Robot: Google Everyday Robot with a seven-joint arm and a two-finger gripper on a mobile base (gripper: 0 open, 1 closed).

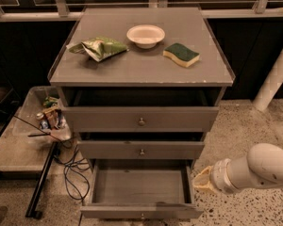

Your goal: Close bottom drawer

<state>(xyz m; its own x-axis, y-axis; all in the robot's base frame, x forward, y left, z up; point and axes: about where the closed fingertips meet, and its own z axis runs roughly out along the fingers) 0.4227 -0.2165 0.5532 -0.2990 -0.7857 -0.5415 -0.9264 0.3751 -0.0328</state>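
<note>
The bottom drawer (140,212) of the grey cabinet (141,69) is pulled far out and looks empty inside; its low front panel with a small round knob lies at the bottom edge of the view. The middle drawer (141,150) and the top drawer (140,119) stand slightly open above it. My gripper (201,181) comes in from the lower right on a white arm (259,168) and sits just right of the open bottom drawer's right side wall, near floor level.
On the cabinet top lie a green chip bag (98,47), a white bowl (145,35) and a green-and-yellow sponge (181,54). A clear bin with cans (46,114) and black cables (70,166) sit to the left. A white post (276,79) stands at right.
</note>
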